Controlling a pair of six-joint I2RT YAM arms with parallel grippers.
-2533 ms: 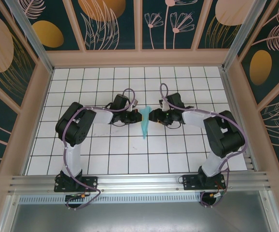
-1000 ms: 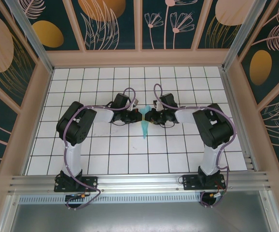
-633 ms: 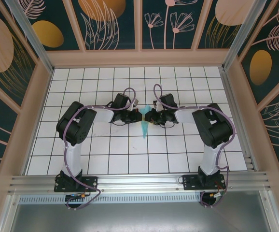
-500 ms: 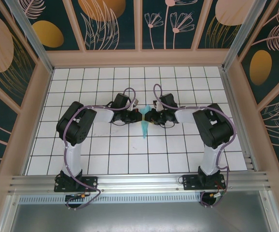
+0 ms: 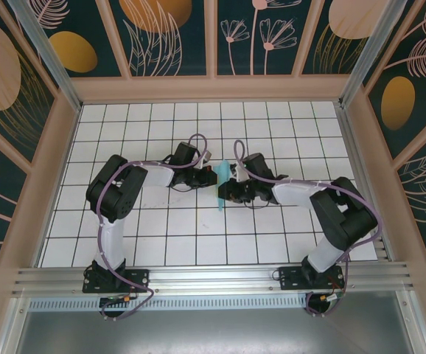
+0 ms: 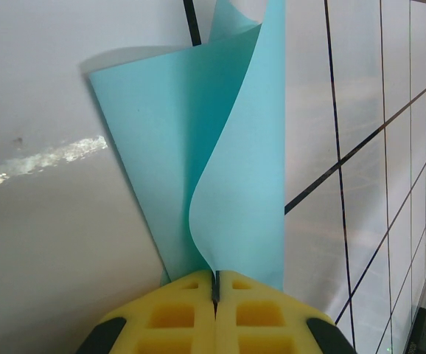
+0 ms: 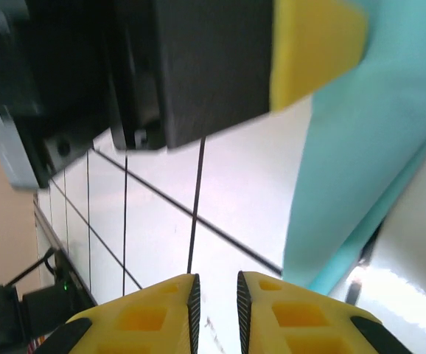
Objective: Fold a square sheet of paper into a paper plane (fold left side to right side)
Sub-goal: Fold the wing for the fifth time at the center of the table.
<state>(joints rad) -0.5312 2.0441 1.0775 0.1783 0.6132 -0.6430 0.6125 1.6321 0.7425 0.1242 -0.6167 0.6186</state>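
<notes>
The right gripper [image 5: 229, 192] no longer meets the left gripper [image 5: 211, 177] at the upper part of the paper [image 5: 222, 175]. It now sits closer to the near edge of the table [image 5: 124, 221], just right of the sheet. Its fingers are slightly apart with nothing between them. The right arm [image 5: 342, 214] is posed differently, its elbow swung out toward the right edge. The paper's top now shows narrower and curls over.
</notes>
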